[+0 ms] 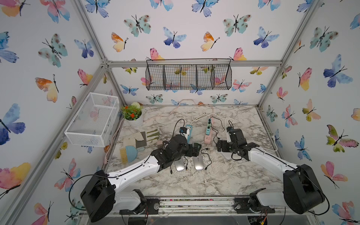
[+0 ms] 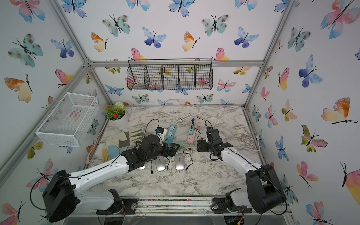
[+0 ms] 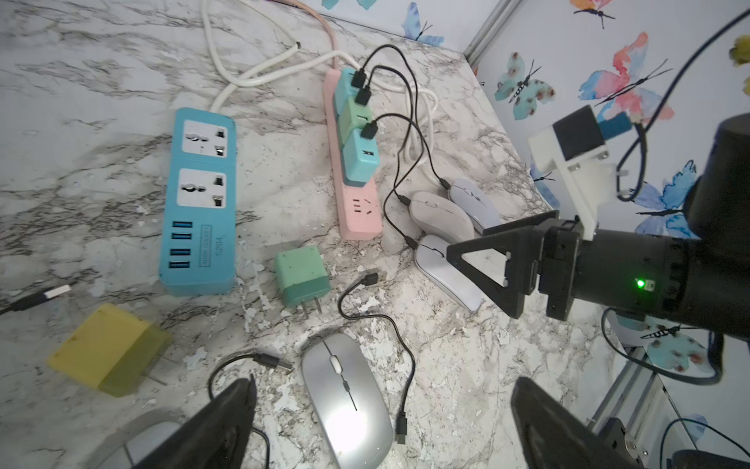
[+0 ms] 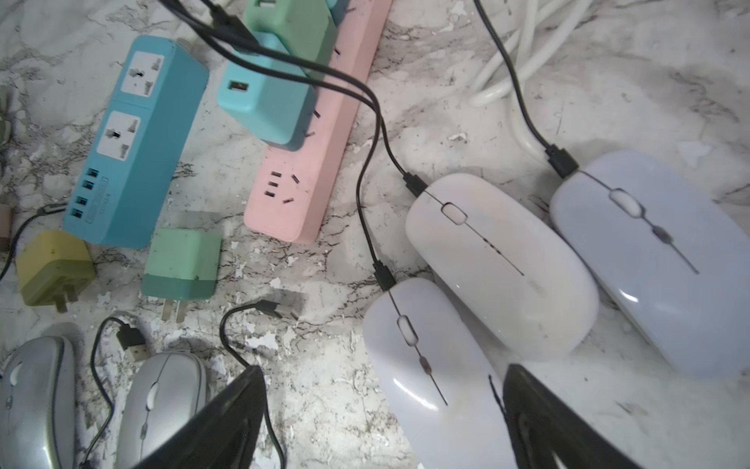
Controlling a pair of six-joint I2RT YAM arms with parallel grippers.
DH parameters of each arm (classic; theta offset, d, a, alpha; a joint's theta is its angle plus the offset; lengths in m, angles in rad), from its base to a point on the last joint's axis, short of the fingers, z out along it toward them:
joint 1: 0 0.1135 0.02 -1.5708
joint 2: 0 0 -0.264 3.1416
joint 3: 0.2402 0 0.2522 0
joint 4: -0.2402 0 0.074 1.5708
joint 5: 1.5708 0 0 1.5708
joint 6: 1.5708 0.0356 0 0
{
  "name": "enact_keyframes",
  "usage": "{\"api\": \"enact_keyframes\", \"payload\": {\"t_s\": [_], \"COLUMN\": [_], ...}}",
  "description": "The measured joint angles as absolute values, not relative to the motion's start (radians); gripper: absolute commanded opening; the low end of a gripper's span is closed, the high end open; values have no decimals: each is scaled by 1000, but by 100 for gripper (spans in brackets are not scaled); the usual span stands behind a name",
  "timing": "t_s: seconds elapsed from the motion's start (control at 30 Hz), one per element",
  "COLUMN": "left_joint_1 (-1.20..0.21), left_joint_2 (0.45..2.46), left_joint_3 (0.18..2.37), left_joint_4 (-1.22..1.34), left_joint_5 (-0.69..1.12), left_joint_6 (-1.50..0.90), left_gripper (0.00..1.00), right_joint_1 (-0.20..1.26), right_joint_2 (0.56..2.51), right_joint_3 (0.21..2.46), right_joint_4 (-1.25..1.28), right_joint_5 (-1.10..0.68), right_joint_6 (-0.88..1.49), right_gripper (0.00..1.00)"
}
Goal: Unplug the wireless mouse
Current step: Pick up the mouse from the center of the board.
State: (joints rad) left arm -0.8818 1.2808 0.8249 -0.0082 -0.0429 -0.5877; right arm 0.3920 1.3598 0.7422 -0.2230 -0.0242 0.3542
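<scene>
Three white wireless mice lie side by side, each with a black cable plugged into its front: the nearest (image 4: 430, 365), the middle (image 4: 499, 264) and the far one (image 4: 657, 251). Their cables run to chargers (image 3: 359, 158) on the pink power strip (image 4: 308, 162). My right gripper (image 4: 383, 369) is open just above the nearest white mouse, which lies partly between the fingers. Open too, my left gripper (image 3: 385, 385) hangs over a silver mouse (image 3: 349, 402) with a loose black cable (image 3: 401, 426) beside it. In both top views the right gripper (image 1: 222, 146) hides most of the white mice.
A blue power strip (image 3: 199, 203) lies beside the pink one. Loose green (image 3: 302, 276) and yellow (image 3: 109, 349) chargers sit near it. Two more silver mice (image 4: 162, 398) (image 4: 36, 398) lie nearby. A plant pot (image 1: 133, 115), gloves (image 1: 144, 137) and a dustpan (image 1: 129, 153) are at the left.
</scene>
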Motion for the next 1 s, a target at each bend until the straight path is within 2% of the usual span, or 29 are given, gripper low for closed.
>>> {"api": "enact_keyframes", "payload": {"t_s": [0.23, 0.37, 0.57, 1.0], "left_joint_1": [-898, -854, -778, -762], "left_joint_2": [1296, 1282, 1191, 1159], "left_joint_3": [825, 822, 794, 707], "left_joint_4": [26, 25, 19, -5], "left_joint_5": [-24, -15, -15, -15], "left_joint_6": [-619, -633, -633, -661], "left_gripper": [98, 98, 98, 98], "right_joint_1": [354, 354, 354, 355], "right_joint_2": [1477, 1523, 1569, 1689], "right_joint_3": [845, 883, 920, 982], "right_joint_4": [-353, -408, -466, -543], "right_joint_5": [-63, -63, -65, -76], "right_joint_6": [274, 237, 192, 125], "right_gripper": [91, 86, 84, 82]}}
